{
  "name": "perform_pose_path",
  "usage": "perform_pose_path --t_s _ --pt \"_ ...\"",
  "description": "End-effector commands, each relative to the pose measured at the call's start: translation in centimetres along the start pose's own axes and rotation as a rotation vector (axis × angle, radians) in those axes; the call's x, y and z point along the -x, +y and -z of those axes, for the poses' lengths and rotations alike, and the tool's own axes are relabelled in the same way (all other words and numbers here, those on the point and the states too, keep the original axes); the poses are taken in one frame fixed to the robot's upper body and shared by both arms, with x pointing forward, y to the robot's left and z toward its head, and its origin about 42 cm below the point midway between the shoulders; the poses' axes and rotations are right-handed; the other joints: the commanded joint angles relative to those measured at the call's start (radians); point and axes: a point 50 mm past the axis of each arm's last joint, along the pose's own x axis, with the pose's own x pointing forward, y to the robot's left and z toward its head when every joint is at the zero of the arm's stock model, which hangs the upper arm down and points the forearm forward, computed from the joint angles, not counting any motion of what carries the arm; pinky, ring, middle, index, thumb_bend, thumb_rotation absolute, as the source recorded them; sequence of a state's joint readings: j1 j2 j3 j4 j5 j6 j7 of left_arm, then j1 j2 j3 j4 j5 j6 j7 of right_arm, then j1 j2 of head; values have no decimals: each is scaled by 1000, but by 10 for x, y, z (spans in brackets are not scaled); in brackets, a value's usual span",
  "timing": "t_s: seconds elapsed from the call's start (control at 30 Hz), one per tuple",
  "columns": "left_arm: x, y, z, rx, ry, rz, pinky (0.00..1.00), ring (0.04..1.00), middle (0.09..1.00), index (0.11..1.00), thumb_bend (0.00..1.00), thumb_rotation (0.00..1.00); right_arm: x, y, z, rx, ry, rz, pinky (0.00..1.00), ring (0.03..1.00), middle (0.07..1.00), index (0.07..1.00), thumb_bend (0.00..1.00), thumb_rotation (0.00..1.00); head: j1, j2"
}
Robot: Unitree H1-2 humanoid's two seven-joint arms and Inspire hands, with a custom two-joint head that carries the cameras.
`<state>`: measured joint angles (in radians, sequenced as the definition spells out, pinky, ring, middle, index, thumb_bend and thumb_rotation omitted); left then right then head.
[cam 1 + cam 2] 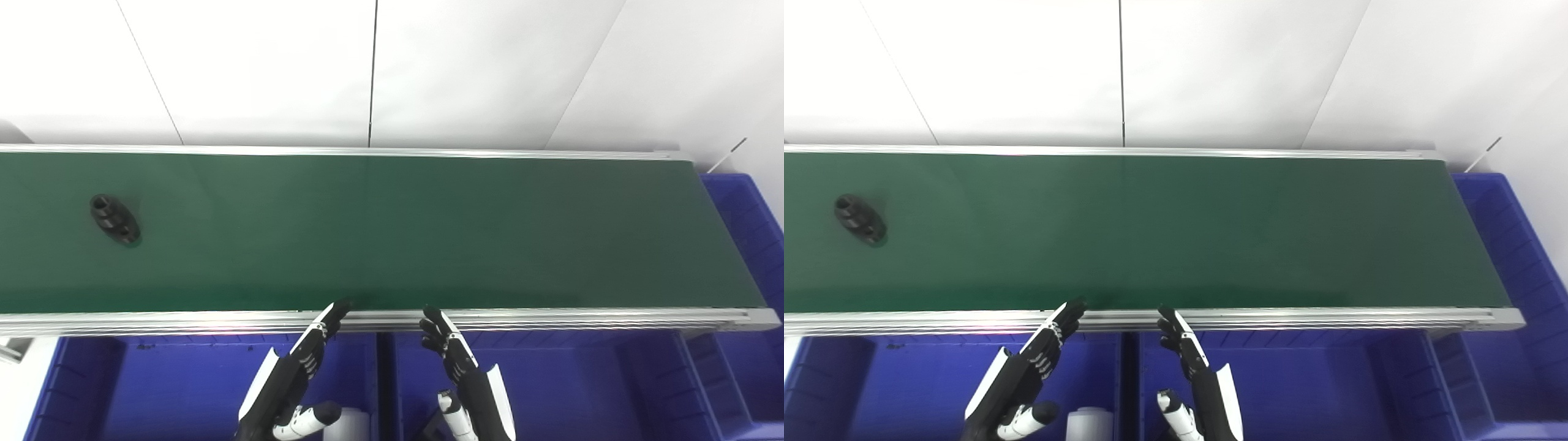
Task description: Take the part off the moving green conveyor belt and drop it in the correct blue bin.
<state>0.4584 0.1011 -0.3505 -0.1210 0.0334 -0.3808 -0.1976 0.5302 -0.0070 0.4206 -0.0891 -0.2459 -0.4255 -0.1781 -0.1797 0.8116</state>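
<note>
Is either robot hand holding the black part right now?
No, the black part lies alone far left on the green belt, while the left robot hand and right robot hand are empty near its front rail.

Blue bins [551,392] (conveyor [392,318] overlapping) run off the bottom edge.

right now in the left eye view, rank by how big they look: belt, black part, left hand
1. belt, by far the largest
2. left hand
3. black part, smallest; it sits farther from the camera than the hand, so true sizes may differ
</note>
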Motion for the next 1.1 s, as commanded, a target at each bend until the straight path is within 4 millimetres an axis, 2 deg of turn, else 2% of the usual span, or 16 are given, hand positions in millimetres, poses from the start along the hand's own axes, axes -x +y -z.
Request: perform_pose_path --t_s 0.0,0.03,0.07,0.1,0.13,0.17,0.33,0.37,0.4,0.43,0.57,0.77,1.07 --pt "-1 -7 -2 -14 -35 -19 960 967 942 926 833 793 2 3 -6 -16 -41 -13 846 900 930 912 810 1000 20 -11" --pt "-1 -10 1 -14 -28 -22 955 963 940 924 834 799 4 0 -4 -11 -35 -17 846 901 931 913 811 1000 57 -36" --pt "-1 -12 3 -14 -24 -24 950 960 938 920 836 802 5 -2 -2 -7 -31 -20 847 902 932 915 818 1000 57 -36" --pt "-2 -14 5 -13 -20 -24 942 955 937 916 839 799 6 -4 1 -1 -22 -24 847 903 933 917 827 1000 87 -62" --pt "-2 -16 7 -13 -18 -24 937 953 937 914 840 796 7 -6 3 4 -16 -28 846 903 933 918 831 1000 92 -67" --pt "-3 -18 10 -13 -15 -23 931 950 935 912 841 791 8 -8 6 7 -8 -29 844 902 933 918 836 1000 117 -95" --pt "-5 -24 23 -6 13 -22 888 925 916 888 860 750 10 -16 19 18 30 -40 826 893 930 919 851 1000 163 -169" --pt "-6 -25 25 -4 18 -23 873 915 908 879 868 736 10 -17 21 16 36 -41 825 893 930 919 855 1000 163 -169" --pt "-7 -26 27 -2 23 -23 866 910 904 873 871 728 10 -18 24 15 43 -42 825 892 929 919 857 1000 174 -191" --pt "-7 -27 28 0 27 -23 860 906 900 868 875 720 10 -19 25 15 47 -42 824 892 928 919 858 1000 174 -191" --pt "-10 -31 34 1 40 -22 815 885 891 850 876 693 11 -23 32 28 64 -44 802 881 921 915 870 1000 205 -241" --pt "-13 -32 38 -6 48 -15 771 866 880 825 874 680 11 -25 37 33 78 -45 782 872 914 913 873 1000 220 -275" --pt "-14 -34 39 -13 48 -10 754 853 867 816 875 680 11 -25 37 35 75 -48 789 878 917 919 878 1000 232 -284"
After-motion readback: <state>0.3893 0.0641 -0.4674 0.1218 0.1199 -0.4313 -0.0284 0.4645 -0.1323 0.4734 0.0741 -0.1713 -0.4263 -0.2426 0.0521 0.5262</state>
